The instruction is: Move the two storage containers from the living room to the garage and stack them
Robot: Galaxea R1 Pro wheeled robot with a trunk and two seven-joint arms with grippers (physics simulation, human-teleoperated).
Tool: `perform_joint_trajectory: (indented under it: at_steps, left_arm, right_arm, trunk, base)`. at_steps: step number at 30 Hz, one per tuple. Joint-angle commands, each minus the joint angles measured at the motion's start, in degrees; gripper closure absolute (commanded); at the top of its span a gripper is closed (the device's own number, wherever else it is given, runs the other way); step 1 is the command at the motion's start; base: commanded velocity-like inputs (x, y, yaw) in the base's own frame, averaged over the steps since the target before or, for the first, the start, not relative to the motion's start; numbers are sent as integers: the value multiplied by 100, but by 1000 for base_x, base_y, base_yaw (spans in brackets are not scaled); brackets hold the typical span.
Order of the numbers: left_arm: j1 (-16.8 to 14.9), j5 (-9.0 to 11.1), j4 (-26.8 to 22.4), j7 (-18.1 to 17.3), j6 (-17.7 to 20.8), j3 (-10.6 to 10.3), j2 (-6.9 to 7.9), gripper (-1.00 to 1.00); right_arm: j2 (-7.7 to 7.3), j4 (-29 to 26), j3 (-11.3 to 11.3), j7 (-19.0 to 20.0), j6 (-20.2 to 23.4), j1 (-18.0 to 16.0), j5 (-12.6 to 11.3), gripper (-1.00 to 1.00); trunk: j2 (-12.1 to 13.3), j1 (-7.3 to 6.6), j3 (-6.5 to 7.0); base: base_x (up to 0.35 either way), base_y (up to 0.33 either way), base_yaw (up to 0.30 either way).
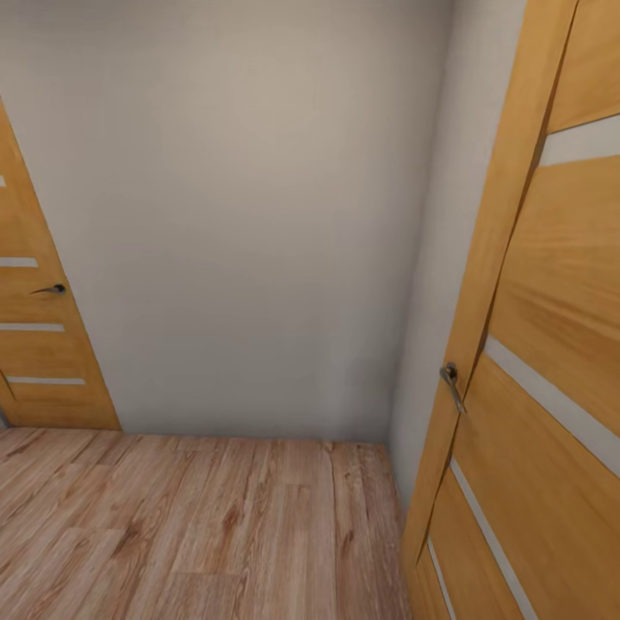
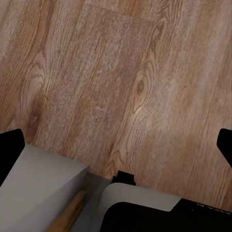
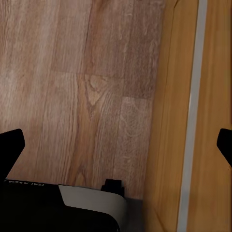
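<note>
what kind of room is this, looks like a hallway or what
Probably an indoor hallway corner, not the garage: a light wood-plank floor, a plain pale wall, and two wooden doors with pale strips, one at the left and one close on the right with a metal handle.

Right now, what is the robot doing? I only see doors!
The robot is on its way and holds nothing. Ahead is a plain pale wall above a light wood-plank floor. A wooden door with pale stripes stands close on its right, another wooden door further off on its left. Both wrist cameras look down at the planks, fingers spread wide.
</note>
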Motion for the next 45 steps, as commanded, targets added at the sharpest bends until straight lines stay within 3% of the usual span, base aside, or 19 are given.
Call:
perform_joint_trajectory:
  at_steps: [1,45]
  left_arm:
    - [-4,21,7,5,-21,-3,-1,-100]
    - [-4,17,7,5,-21,1,6,-100]
  right_arm:
    - [-3,24,1,13,-41,-9,10,-100]
    - [-3,24,1,13,-41,-9,10,-100]
  trunk:
    - [-7,3,-5]
    - [-7,3,-5]
  base:
    - [42,-17,0]
    - [41,4,0]
